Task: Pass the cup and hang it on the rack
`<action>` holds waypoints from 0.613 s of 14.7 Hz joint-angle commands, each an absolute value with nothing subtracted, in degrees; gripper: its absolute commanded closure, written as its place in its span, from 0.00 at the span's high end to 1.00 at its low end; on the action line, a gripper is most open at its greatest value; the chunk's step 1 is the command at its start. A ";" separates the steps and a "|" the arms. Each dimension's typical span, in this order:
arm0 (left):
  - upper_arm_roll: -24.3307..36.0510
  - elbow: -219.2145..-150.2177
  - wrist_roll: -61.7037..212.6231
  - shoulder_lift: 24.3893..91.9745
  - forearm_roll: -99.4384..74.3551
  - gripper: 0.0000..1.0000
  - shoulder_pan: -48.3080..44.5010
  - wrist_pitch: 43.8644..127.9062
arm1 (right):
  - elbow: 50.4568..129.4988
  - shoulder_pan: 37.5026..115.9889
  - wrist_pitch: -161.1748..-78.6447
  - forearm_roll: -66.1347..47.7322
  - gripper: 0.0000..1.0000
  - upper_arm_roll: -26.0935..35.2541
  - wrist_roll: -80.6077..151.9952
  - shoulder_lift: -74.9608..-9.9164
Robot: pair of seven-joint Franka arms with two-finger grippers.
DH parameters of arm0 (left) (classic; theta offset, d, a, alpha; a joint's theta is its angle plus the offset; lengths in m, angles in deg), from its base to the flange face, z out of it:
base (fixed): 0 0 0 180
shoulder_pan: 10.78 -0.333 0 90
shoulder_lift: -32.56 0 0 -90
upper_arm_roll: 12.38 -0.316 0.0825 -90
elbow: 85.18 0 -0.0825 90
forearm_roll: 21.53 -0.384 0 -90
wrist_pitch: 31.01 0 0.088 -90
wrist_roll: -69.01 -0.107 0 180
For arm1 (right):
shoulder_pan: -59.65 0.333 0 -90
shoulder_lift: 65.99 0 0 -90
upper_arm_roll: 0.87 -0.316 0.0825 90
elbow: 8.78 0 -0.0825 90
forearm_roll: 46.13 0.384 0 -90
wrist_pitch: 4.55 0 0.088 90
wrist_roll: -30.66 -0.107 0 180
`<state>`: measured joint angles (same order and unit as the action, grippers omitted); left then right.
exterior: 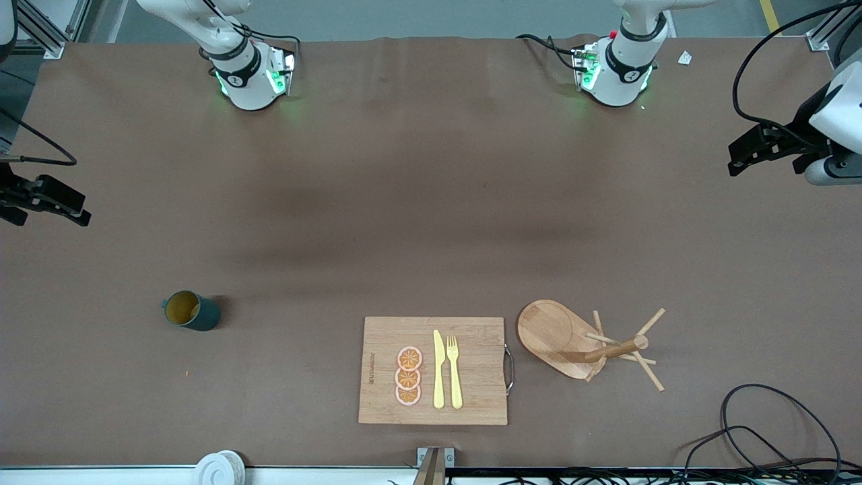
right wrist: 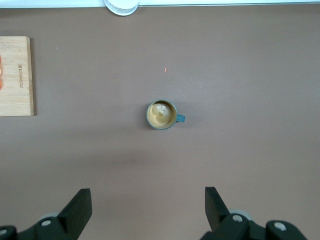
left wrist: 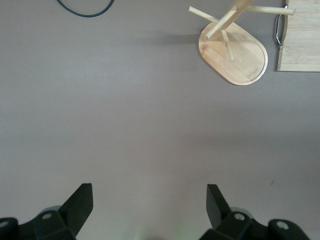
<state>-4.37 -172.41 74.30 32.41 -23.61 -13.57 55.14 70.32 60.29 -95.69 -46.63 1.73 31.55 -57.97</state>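
Note:
The dark teal cup (exterior: 191, 310) stands upright on the brown table toward the right arm's end, its yellowish-brown inside showing. In the right wrist view the cup (right wrist: 161, 114) is well ahead of the open, empty right gripper (right wrist: 147, 195). In the front view the right gripper (exterior: 77, 210) hangs high at the table's edge. The wooden rack (exterior: 572, 337) stands on its oval base beside the cutting board, toward the left arm's end. The rack (left wrist: 235, 55) also shows in the left wrist view. The left gripper (left wrist: 149, 192) is open and empty, up at the table's edge (exterior: 741, 155).
A wooden cutting board (exterior: 478, 397) with a metal handle lies between cup and rack, bearing three orange slices (exterior: 408, 376), a yellow knife (exterior: 438, 370) and fork (exterior: 455, 372). Black cables (exterior: 761, 431) lie near the front corner. A white roll (exterior: 219, 468) sits at the near edge.

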 commanded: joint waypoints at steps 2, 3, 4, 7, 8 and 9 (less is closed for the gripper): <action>-4.38 -170.96 74.02 32.91 -23.82 1.00 -13.50 53.98 | 70.50 59.47 -95.52 -47.72 1.00 1.06 31.54 -58.26; -4.38 -170.96 73.93 32.91 -23.91 1.00 -13.50 54.06 | 70.50 59.47 -95.52 -47.72 1.00 1.06 31.54 -58.26; -4.38 -170.96 73.93 32.91 -23.91 1.00 -13.59 53.98 | 70.50 59.47 -95.52 -47.72 1.00 1.06 31.54 -58.26; -4.38 -170.87 73.76 32.91 -23.91 1.00 -13.68 54.06 | 70.50 59.47 -95.52 -47.72 1.00 1.06 31.54 -58.26; -4.38 -170.87 73.76 32.91 -23.91 1.00 -13.68 53.98 | 70.50 59.47 -95.52 -47.72 1.00 0.98 31.54 -58.26; -4.38 -170.87 73.58 32.91 -23.82 1.00 -13.77 54.06 | 70.50 59.47 -95.52 -47.72 1.00 1.06 31.54 -58.26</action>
<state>-4.38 -172.34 74.31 32.41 -23.61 -13.61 55.14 70.32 60.29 -95.69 -46.65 1.76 31.55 -57.94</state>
